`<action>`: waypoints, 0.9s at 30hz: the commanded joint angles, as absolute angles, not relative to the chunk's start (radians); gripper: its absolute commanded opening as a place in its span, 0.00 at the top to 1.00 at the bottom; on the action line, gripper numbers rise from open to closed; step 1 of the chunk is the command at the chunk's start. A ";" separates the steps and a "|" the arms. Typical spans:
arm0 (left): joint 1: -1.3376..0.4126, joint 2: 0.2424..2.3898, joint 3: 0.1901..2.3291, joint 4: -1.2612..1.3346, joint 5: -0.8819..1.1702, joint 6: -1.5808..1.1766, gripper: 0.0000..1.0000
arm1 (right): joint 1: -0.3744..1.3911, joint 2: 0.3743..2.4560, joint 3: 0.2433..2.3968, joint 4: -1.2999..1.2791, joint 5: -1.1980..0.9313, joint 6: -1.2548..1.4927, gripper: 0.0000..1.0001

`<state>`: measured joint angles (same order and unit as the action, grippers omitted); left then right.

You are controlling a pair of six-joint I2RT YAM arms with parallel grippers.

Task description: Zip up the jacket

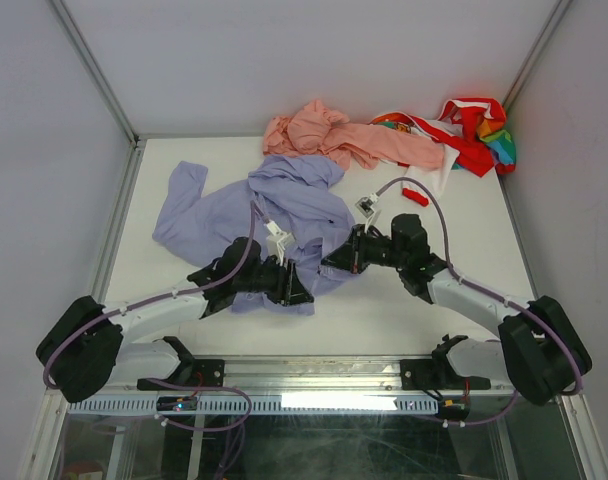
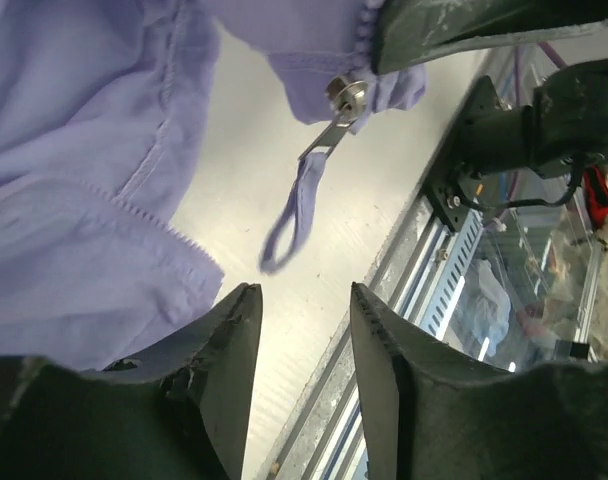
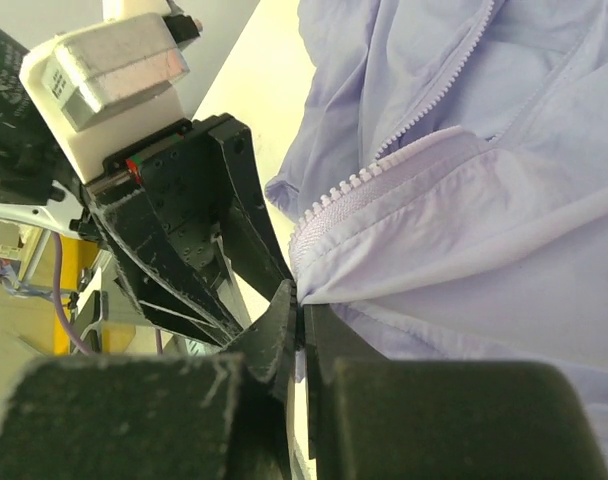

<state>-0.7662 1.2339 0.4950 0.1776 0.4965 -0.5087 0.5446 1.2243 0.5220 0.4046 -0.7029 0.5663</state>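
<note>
Two pairs of jaws over a white, grey-walled table [image 1: 404,320] (left spread, right pinching the jacket [image 1: 294,200])

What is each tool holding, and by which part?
The right tool pinches the jacket at its front edge, just below the zipper teeth. The left tool is open and holds nothing.

Three garments: one jacket [image 1: 284,205], one salmon-pink garment [image 1: 334,135] at far edge, one multicoloured garment [image 1: 474,130] in far right corner. One small red object [image 1: 415,196]. Two grippers: left gripper [image 2: 302,300], right gripper [image 3: 302,310].
</note>
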 commanded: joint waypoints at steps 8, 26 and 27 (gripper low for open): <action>-0.789 1.213 0.712 -0.432 0.150 -0.691 0.50 | 0.543 1.129 0.605 0.112 -0.498 0.429 1.00; -1.004 1.630 1.104 -0.808 -0.171 -0.937 0.49 | 0.543 1.048 0.569 0.009 -0.376 0.445 1.00; -1.007 1.652 1.117 -0.813 -0.174 -0.940 0.50 | 0.543 1.049 0.565 0.017 -0.387 0.450 1.00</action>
<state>-0.9897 1.5978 1.0336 -0.7486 -0.1078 -0.8783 0.5449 1.0760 0.5663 -0.0242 -0.3756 0.4469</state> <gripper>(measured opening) 0.521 0.017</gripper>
